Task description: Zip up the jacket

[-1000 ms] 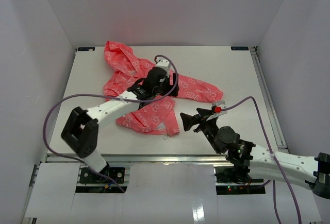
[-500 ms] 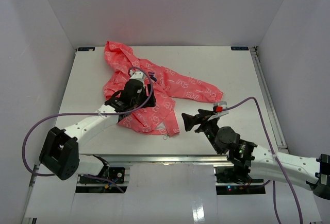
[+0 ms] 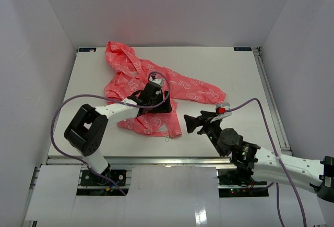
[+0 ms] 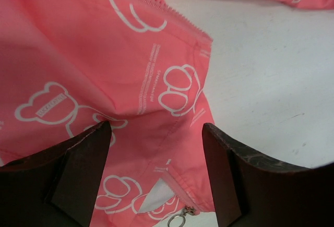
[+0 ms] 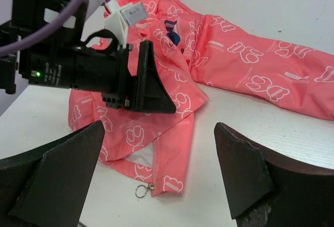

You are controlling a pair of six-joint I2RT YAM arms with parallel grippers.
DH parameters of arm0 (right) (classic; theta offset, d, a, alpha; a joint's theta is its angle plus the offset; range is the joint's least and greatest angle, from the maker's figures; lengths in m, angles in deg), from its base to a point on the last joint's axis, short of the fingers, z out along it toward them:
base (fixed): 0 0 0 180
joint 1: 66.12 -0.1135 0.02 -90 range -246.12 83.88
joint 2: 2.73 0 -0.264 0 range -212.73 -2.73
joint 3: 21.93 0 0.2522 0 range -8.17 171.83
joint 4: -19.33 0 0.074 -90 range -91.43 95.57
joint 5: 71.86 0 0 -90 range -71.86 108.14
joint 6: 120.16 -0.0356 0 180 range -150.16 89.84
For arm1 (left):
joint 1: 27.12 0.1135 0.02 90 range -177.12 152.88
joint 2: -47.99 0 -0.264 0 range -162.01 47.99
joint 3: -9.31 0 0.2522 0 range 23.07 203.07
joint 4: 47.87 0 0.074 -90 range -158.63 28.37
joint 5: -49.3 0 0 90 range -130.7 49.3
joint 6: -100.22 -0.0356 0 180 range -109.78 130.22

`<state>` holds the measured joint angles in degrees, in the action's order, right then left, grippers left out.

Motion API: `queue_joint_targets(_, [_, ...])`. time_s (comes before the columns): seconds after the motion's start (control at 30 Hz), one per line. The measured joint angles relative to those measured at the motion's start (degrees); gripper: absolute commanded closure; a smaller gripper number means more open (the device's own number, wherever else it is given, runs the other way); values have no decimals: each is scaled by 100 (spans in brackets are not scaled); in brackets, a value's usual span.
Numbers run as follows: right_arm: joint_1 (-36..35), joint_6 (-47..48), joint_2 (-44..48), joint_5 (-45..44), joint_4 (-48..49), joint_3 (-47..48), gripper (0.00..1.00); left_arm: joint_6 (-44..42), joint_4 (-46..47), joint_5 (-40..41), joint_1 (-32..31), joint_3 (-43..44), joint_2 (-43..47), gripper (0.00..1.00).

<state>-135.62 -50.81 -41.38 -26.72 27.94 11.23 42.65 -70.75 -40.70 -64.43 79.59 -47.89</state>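
White walls close in a pale table (image 3: 224, 65), and on it the jacket (image 3: 148, 120) lies open and a bit crumpled, hood toward the far-left corner, one sleeve stretched out to the right. Its zipper teeth (image 4: 156, 2) run bare along a front edge, and the ring pull (image 5: 142, 190) rests at the hem nearest to the arm bases, so I judge that the zipping itself is not begun; the step in hand seems to be reaching for the lower front panel. The next move probably calls for bringing both zipper sides together at the hem, one gripper pinning the fabric while the other takes the ring. The left gripper (image 4: 156, 133) hovers low over the jacket's front panel, the arm bent sharply at the elbow, fingers spread apart and grasping nothing. The right gripper (image 5: 159, 130) waits just beside the jacket's hem corner on the right, pointing at it, its fingers also wide apart and empty.
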Motion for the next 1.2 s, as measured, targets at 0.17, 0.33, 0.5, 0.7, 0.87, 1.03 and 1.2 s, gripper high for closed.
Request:
queue_joint_targets(0.17, [-2,-8,82,3,0,0,7,59,-67,128,-41,-73,-21,73])
queue_joint_targets(0.33, [0,-15,95,-12,0,0,6,52,-118,446,-32,-75,-10,100])
queue_joint_targets(0.5, [-1,-13,75,-17,1,0,6,43,-135,838,-23,-286,219,100])
queue_joint_targets(0.7, [0,-16,65,1,0,0,6,103,-187,1212,71,-583,828,25])
queue_joint_targets(0.87, [-1,-15,8,-2,4,0,6,64,-167,1024,132,-221,719,22])
queue_joint_targets(1.03, [-1,-15,-117,1,-6,0,6,62,-206,949,126,554,-156,27])
queue_joint_targets(1.2, [-2,-17,-97,3,-16,0,6,132,-410,955,124,663,-695,94])
